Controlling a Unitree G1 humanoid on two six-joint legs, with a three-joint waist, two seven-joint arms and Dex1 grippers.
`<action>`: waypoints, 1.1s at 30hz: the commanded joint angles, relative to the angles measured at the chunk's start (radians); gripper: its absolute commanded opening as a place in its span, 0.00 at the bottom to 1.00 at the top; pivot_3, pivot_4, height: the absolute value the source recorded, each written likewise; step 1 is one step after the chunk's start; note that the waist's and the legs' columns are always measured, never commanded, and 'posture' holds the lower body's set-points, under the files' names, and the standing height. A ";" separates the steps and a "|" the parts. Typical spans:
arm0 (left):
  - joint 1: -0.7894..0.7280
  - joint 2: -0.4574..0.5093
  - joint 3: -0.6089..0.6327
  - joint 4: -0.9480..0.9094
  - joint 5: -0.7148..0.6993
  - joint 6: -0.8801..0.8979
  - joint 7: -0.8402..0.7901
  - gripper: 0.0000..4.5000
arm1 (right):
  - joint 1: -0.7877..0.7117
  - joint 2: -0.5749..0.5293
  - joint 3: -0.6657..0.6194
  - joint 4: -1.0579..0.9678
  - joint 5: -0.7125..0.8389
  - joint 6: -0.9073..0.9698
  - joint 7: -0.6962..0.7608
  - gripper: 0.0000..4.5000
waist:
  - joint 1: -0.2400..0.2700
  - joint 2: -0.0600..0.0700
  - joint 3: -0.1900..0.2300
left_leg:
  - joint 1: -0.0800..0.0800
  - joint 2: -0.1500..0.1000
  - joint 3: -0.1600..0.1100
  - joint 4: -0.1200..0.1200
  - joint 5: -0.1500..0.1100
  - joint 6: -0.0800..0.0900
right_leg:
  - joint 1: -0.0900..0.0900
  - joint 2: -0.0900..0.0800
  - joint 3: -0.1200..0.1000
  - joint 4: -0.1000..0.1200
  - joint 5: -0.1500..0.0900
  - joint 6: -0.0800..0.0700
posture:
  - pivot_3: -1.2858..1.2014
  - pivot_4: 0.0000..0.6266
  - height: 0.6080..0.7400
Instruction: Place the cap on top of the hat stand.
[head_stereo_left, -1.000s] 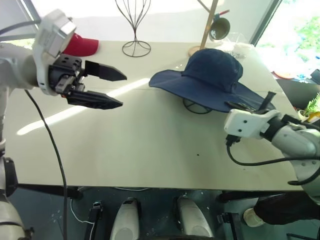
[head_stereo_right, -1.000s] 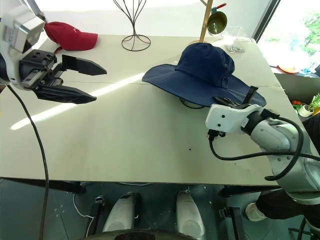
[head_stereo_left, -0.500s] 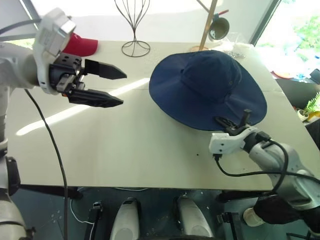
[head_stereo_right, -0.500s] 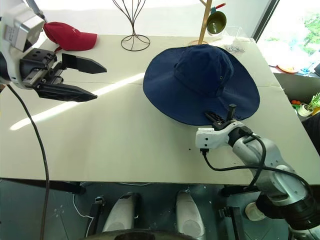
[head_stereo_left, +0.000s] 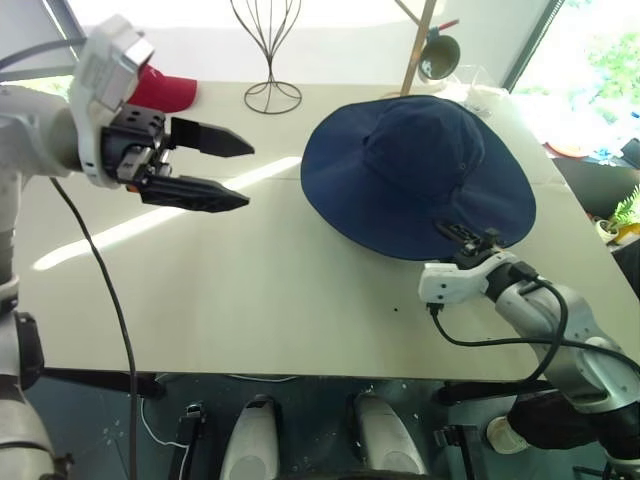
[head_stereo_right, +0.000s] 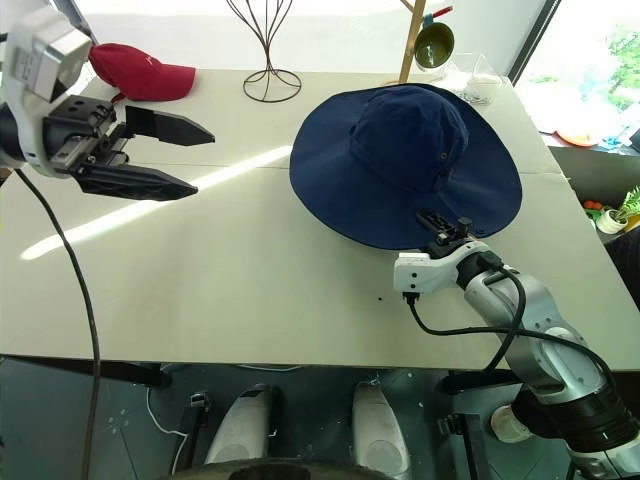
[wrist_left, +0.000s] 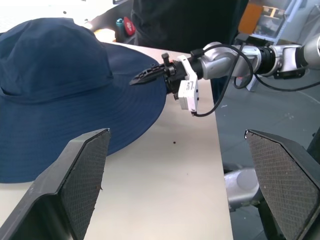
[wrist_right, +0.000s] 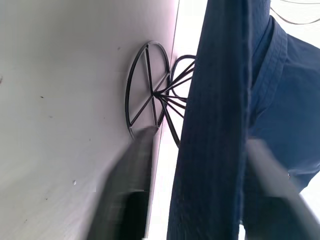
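Sunlit beige table (head_stereo_left: 250, 290) beside bright windows; red cap (head_stereo_left: 160, 92), tall wire stand (head_stereo_left: 268, 50) and wooden pole (head_stereo_left: 415, 55) stand along its far edge. Cap (head_stereo_left: 420, 175) now sits level over the hat stand (wrist_right: 150, 92), crown up, brim spread round on all sides; a second ago the brim hung lopsided with the stand's base showing beneath it, and the right gripper (head_stereo_left: 470, 240) held its near edge; the cap has since settled square; the stand's ring base and wires show under the brim in the right wrist view. Right gripper at the near brim edge, fingers now parted on either side of the brim, so its hold appears released. Left gripper (head_stereo_left: 215, 170) hangs wide open and empty, well apart over the table's left side, unmoved. Judgement: placement looks essentially complete; only withdrawal of the right arm remains, with some risk of dragging the brim.
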 joint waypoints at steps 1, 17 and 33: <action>-0.028 0.004 0.037 -0.011 0.002 -0.005 0.004 1.00 | 0.012 -0.001 -0.046 -0.037 -0.007 -0.001 0.006 0.88 | 0.000 0.000 0.000 | 0.000 0.000 0.000 0.000 0.000 0.000 | 0.000 0.000 0.000 0.000 0.000 0.000 | 0.52 0.24 0.99; -0.003 -0.042 -0.003 0.093 0.111 -0.115 -0.025 1.00 | 0.522 0.001 -0.525 -0.359 0.434 -0.082 0.281 0.99 | 0.003 0.000 0.000 | 0.001 0.000 0.000 0.000 0.000 0.000 | 0.002 0.000 0.000 0.000 0.000 0.000 | 0.52 0.24 0.99; 0.028 -0.029 0.050 0.123 0.149 -0.164 -0.040 1.00 | 0.316 -0.381 -1.177 0.257 1.342 0.761 0.899 0.99 | 0.004 -0.001 0.000 | 0.008 0.000 0.000 0.000 -0.003 0.006 | 0.012 0.000 0.000 -0.004 -0.001 -0.001 | 0.52 0.24 0.99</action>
